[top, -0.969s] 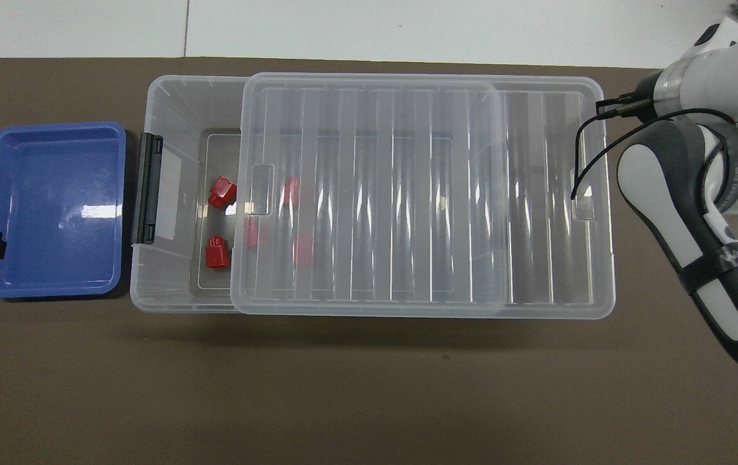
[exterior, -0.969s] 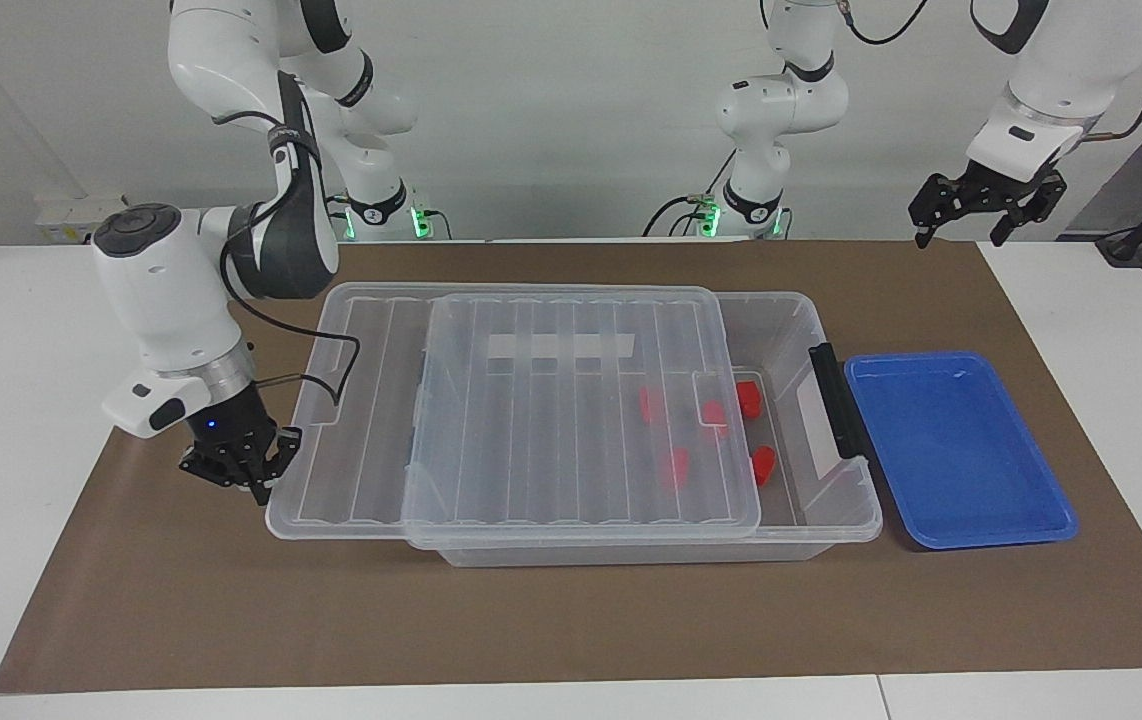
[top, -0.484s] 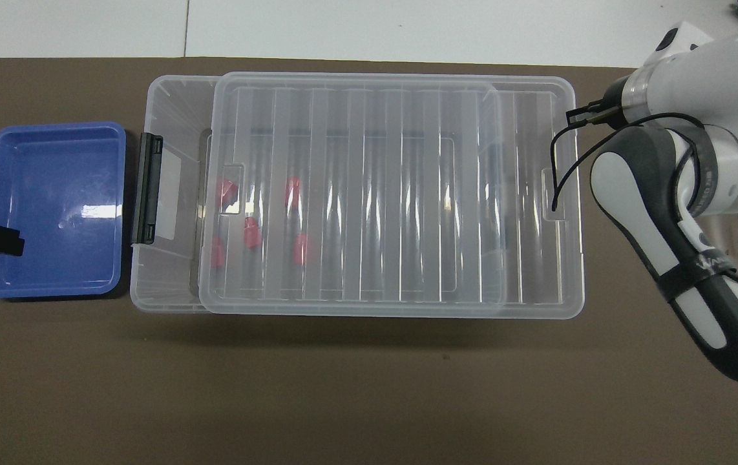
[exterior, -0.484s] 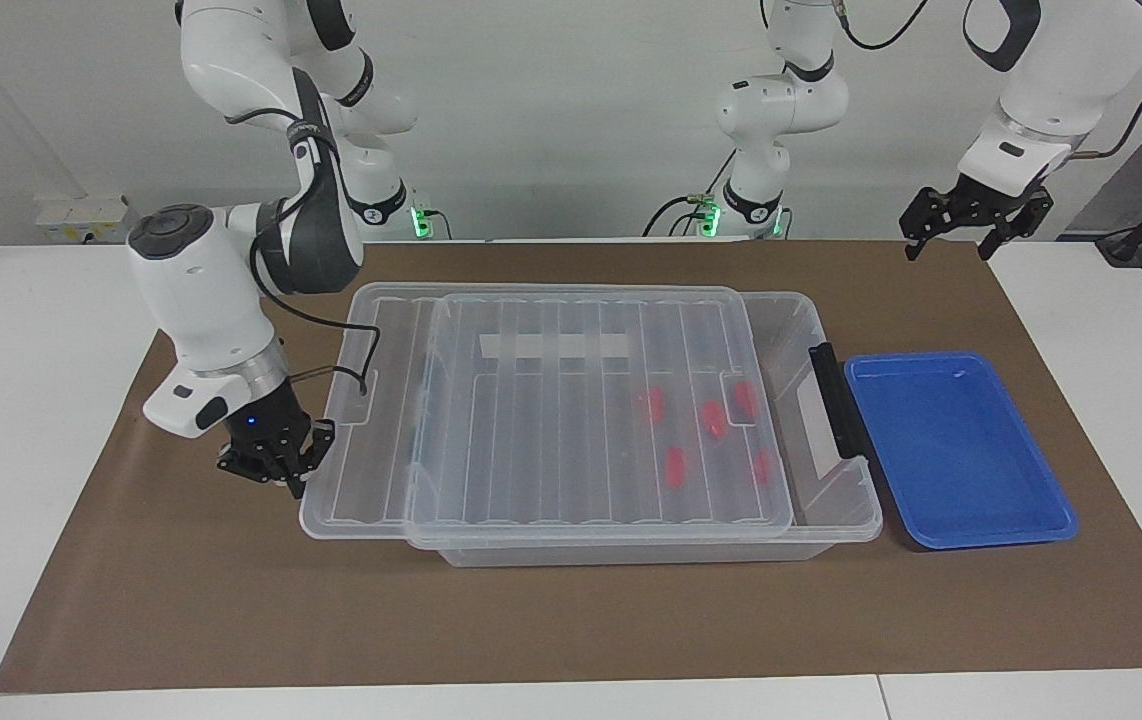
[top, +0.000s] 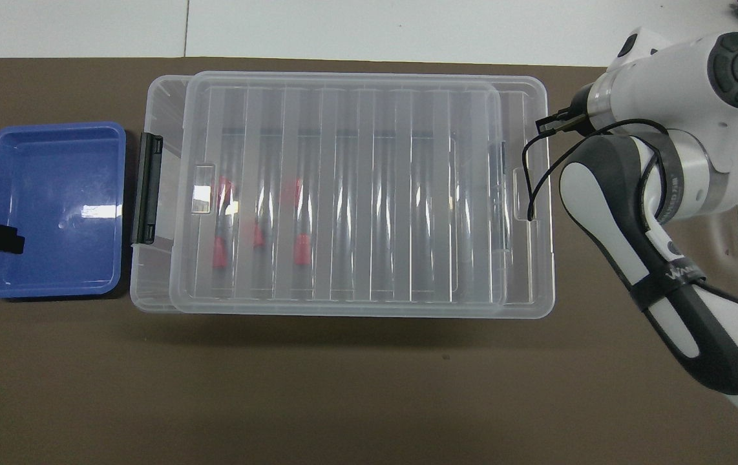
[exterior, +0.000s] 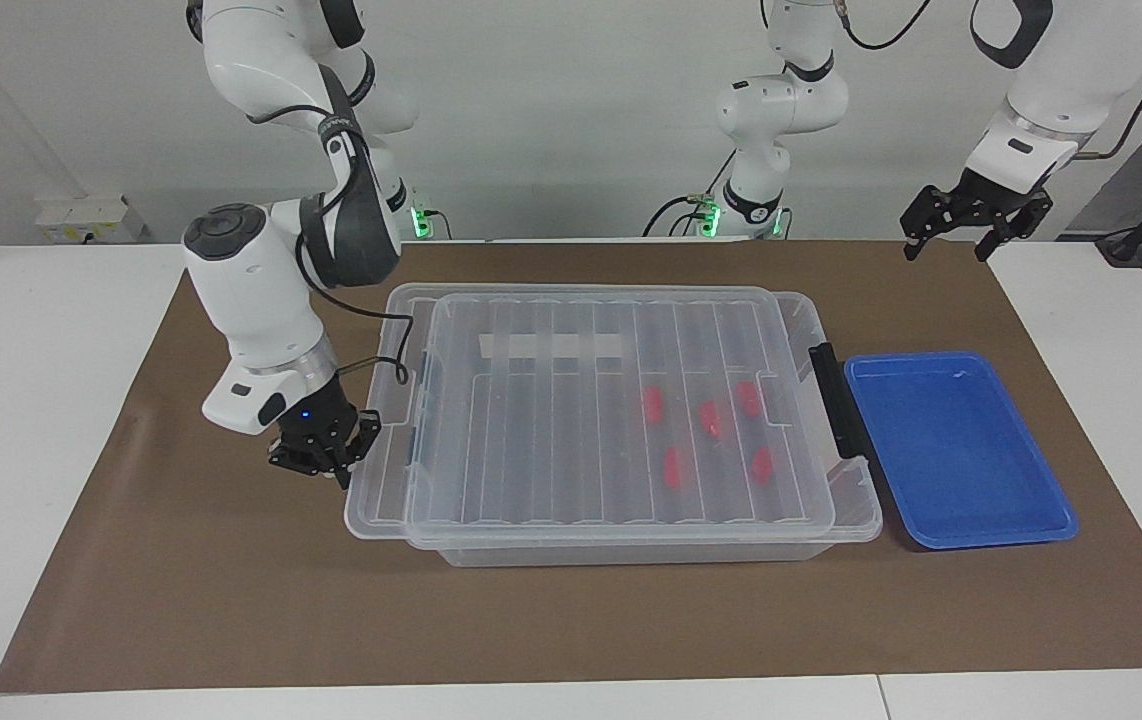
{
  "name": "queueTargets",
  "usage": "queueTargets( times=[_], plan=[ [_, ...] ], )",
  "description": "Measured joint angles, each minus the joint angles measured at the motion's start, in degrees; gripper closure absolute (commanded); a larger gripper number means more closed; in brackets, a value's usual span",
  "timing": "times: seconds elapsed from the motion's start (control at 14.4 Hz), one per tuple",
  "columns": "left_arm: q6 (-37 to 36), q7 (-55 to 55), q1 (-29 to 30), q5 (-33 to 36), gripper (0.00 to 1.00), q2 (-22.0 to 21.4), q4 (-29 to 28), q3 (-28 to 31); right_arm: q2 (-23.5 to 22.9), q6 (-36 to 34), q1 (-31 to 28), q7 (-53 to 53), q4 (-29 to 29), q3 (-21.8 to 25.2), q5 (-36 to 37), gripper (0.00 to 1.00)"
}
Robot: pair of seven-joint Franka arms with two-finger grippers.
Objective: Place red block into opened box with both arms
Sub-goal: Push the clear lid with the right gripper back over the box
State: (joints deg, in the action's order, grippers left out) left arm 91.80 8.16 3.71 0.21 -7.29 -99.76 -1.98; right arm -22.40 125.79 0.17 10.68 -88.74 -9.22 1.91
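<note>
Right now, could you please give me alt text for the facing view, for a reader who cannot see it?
The shut right gripper presses against the end of the ribbed lid lying almost fully over the clear box, with five red blocks visible through it. An empty blue tray sits beside the box's latch end, and the open left gripper waits raised near the mat's corner.

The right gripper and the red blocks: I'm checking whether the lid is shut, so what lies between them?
The box's clear ribbed lid, seen in the facing view: the shut right gripper is at its edge, and the red blocks lie under it.
</note>
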Motion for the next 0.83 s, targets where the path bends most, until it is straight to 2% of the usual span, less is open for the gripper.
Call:
queueTargets(
  times=[0.83],
  plan=[
    [0.0,0.0,0.0,0.0,0.0,0.0,-0.2,0.6,0.1,-1.0,3.3,-3.6,0.0,-0.1,-0.3,1.0]
  ],
)
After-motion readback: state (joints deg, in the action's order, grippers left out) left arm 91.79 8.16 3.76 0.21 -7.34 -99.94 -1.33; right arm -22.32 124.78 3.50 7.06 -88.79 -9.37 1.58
